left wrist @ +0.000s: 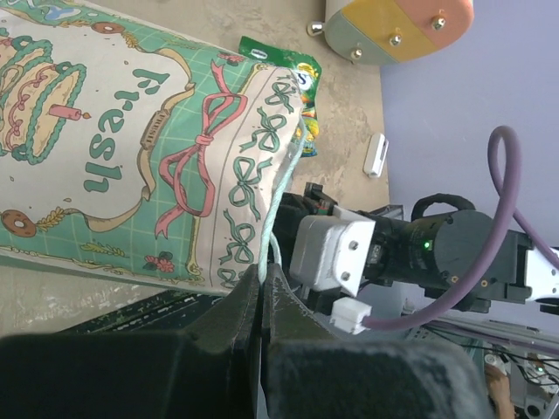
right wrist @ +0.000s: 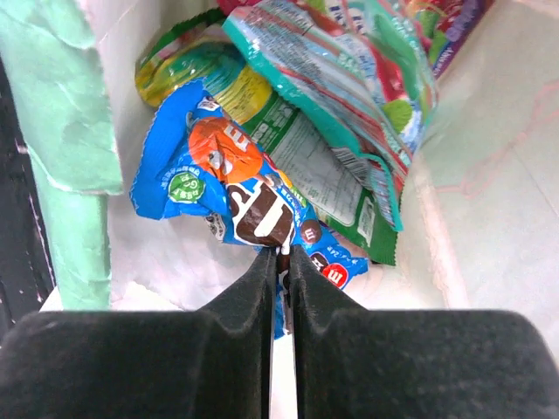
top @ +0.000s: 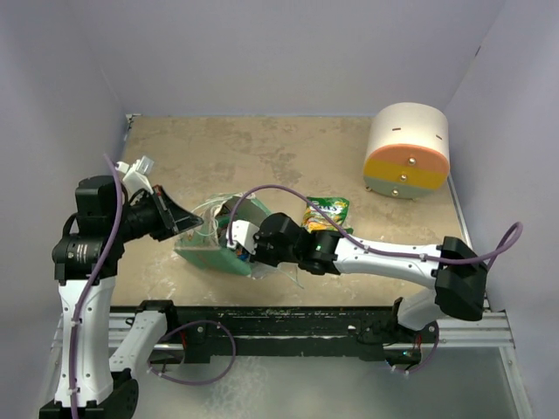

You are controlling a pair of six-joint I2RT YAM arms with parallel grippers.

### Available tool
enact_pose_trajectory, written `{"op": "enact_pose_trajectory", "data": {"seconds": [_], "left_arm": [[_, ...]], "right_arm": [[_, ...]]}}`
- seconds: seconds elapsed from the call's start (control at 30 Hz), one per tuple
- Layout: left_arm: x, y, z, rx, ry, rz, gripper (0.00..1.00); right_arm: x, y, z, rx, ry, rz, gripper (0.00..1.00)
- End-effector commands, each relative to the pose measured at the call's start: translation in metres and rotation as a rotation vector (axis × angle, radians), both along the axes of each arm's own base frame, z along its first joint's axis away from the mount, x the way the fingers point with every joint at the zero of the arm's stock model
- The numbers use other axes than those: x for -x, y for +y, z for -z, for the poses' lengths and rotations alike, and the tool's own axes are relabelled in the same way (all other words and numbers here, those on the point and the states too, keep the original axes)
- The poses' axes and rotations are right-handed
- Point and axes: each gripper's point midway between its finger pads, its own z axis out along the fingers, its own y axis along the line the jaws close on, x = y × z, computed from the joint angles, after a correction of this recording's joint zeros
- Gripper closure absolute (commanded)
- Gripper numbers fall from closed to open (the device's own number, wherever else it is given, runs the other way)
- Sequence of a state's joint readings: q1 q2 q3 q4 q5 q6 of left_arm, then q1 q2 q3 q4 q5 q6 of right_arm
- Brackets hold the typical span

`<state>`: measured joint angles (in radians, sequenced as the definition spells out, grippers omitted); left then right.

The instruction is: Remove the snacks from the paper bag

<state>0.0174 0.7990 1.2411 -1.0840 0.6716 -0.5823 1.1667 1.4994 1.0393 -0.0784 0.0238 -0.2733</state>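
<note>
Beige table [top: 262, 148], blue packet [right wrist: 223, 188] pinched by right fingers [right wrist: 251, 301], inside paper bag [right wrist: 74, 201]

The mint-green paper bag [top: 205, 256] stood upright, white inside, its patterned face [left wrist: 131, 148] showing a cake, pink ribbons and the word "Fresh". Within it a blue packet [right wrist: 231, 188] sat nearest the mouth, a teal-and-green packet [right wrist: 341, 113] over it, a yellow-green packet [right wrist: 175, 61] and a purple-red packet [right wrist: 450, 22] deeper. An outer yellow-green packet [top: 325, 212] lay just beside the bag.
</note>
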Motion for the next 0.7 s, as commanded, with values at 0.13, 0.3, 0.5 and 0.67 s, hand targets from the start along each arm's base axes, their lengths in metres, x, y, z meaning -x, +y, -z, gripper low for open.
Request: {"op": "enact_pose_trajectory", "data": {"seconds": [0.13, 0.3, 0.5, 0.67], "left_arm": [[-0.003, 0.002, -0.022, 0.015, -0.097, -0.043, 1.0], [-0.004, 0.002, -0.027, 0.004, -0.119, -0.028, 1.0], [-0.006, 0.001, -0.029, 0.004, -0.133, -0.018, 1.0], [-0.01, -0.004, -0.028, 0.048, -0.119, -0.007, 1.0]], "right_arm": [[-0.01, 0.004, -0.052, -0.149, 0.051, 0.184, 1.0], [-0.007, 0.002, -0.072, -0.238, 0.083, 0.232, 1.0], [-0.02, -0.018, -0.095, -0.267, 0.038, 0.354, 1.0], [-0.026, -0.038, -0.122, -0.286, 0.053, 0.492, 1.0]]}}
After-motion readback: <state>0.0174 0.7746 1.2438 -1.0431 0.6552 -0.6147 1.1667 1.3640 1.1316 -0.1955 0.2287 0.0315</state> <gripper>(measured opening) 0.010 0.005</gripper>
